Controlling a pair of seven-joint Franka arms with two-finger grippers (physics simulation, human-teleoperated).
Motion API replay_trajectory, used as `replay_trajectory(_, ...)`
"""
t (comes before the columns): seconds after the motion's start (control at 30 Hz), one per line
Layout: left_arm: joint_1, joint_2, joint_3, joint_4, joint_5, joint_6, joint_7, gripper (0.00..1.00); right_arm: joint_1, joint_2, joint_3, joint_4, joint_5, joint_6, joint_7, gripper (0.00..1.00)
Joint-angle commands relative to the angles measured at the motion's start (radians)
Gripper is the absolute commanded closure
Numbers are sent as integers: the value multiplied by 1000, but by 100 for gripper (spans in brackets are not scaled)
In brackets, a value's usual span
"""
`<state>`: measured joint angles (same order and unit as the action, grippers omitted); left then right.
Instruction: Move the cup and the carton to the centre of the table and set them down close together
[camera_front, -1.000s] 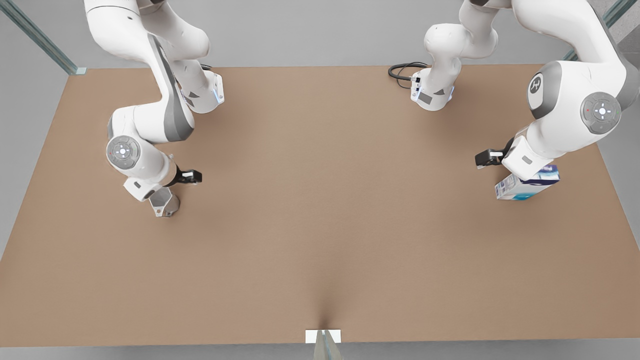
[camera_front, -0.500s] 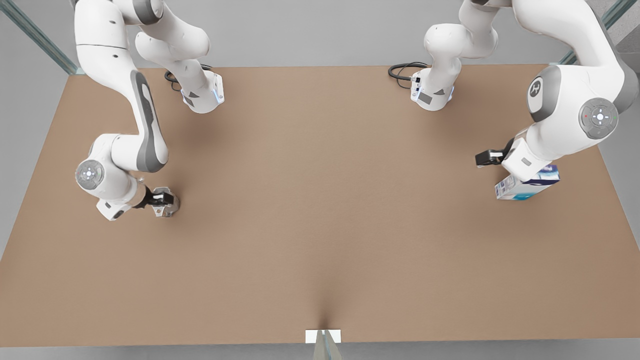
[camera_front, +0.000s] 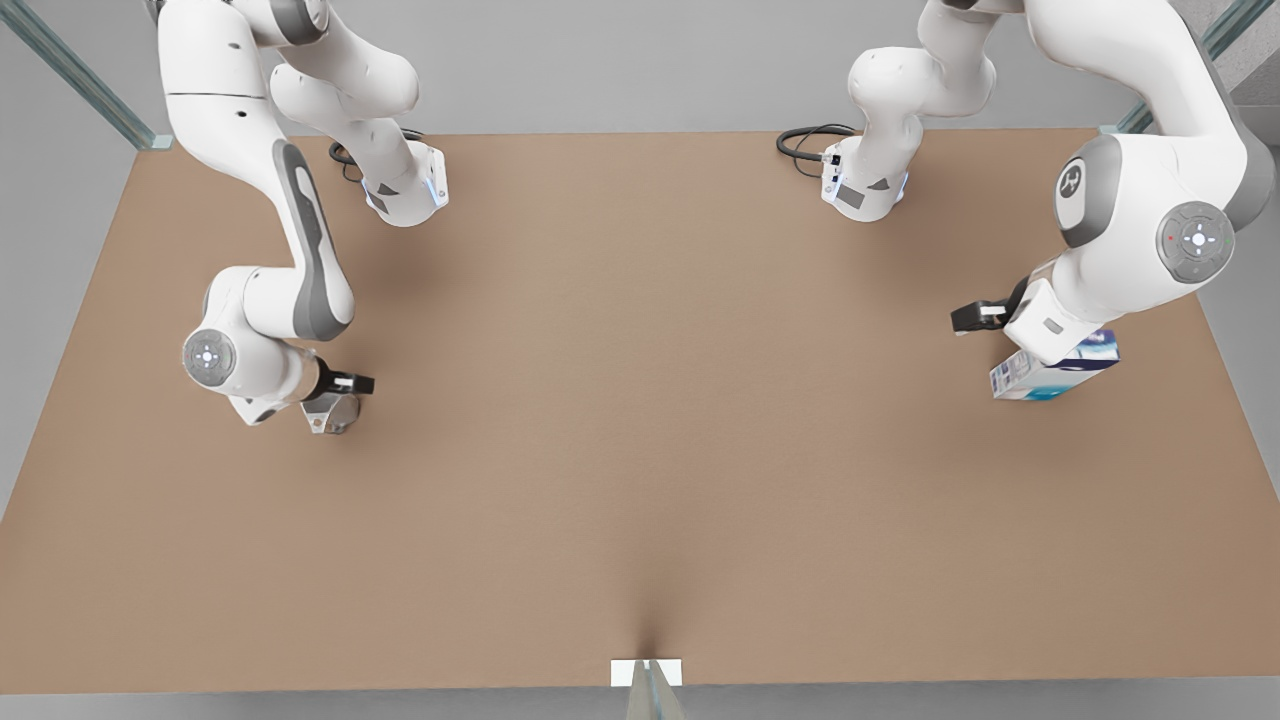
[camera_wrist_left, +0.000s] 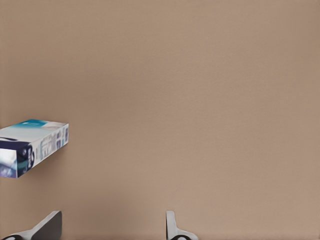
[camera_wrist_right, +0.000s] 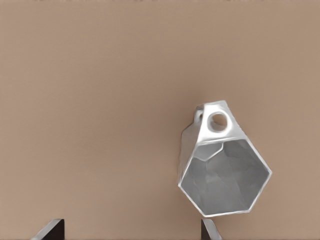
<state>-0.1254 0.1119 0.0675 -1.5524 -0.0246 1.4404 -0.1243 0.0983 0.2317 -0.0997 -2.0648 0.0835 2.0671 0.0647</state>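
The cup (camera_front: 336, 412), light grey with a hexagonal rim and a small handle, sits on the brown table (camera_front: 640, 400) at the front view's left. My right gripper (camera_front: 312, 398) hovers right by it, open. In the right wrist view the cup (camera_wrist_right: 222, 175) lies off to one side of the gripper (camera_wrist_right: 130, 231), near one fingertip (camera_wrist_right: 210, 230), not between the fingers. The carton (camera_front: 1055, 375), white with blue and teal print, lies at the front view's right, partly hidden under my left gripper (camera_front: 1040, 348). That gripper (camera_wrist_left: 112, 229) is open, with the carton (camera_wrist_left: 32, 145) off to one side.
Both arm bases (camera_front: 405, 190) (camera_front: 865, 185) stand at the table's far edge, with a black cable (camera_front: 805, 145) by one of them. A small white marker (camera_front: 646, 672) sits at the middle of the near edge. Bare brown tabletop spans the centre.
The arm by the cup swung out toward the front view's left, then came partway back beside the cup. The arm over the carton has barely moved. Cup and carton have stayed put.
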Motion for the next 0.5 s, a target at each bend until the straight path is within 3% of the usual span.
replay_trajectory(0.0,0,0,0,0,0,0,0,0,0,5,0,0,-1,13,-2,0)
replay_trajectory(0.27,0,5,2,-2,0,2,0,0,0,61,-23,-70,1,203,-118,0)
replay_trajectory(0.47,0,5,2,-6,-1,3,0,0,0,52,-40,-86,30,133,-129,0)
